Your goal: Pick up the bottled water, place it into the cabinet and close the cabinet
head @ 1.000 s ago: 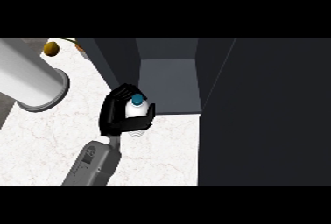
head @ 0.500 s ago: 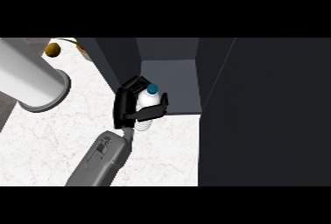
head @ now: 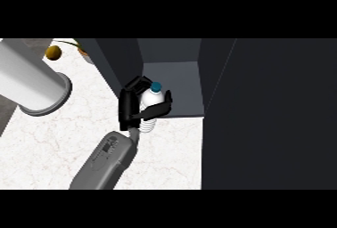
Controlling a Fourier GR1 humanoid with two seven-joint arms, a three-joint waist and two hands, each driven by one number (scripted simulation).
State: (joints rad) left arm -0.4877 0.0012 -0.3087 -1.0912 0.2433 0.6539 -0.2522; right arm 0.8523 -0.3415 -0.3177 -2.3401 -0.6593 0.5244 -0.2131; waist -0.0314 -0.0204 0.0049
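Observation:
The bottled water (head: pixel 150 99) is white with a teal cap and stands nearly upright, its cap leaning toward the cabinet. My left hand (head: pixel 128 108) is shut on it, with the palm on the bottle's left and fingers (head: pixel 155 111) curled across its body. The bottle is at the front edge of the open cabinet's (head: pixel 176 84) grey floor, close to the left wall. Its base still hangs over the white counter (head: pixel 52 151). The grey forearm (head: pixel 105 162) comes in from the lower edge. My right hand does not show.
A wide dark panel (head: pixel 270 116), apparently the cabinet's open door, fills the right side. A large light-grey cylinder (head: pixel 30 82) lies across the far left. A small yellow object (head: pixel 52 52) sits at the back left, beside the cabinet's dark side wall (head: pixel 118 62).
My left hand has carried the bottle up and to the right, from over the counter to the cabinet's opening. The forearm has followed it forward.

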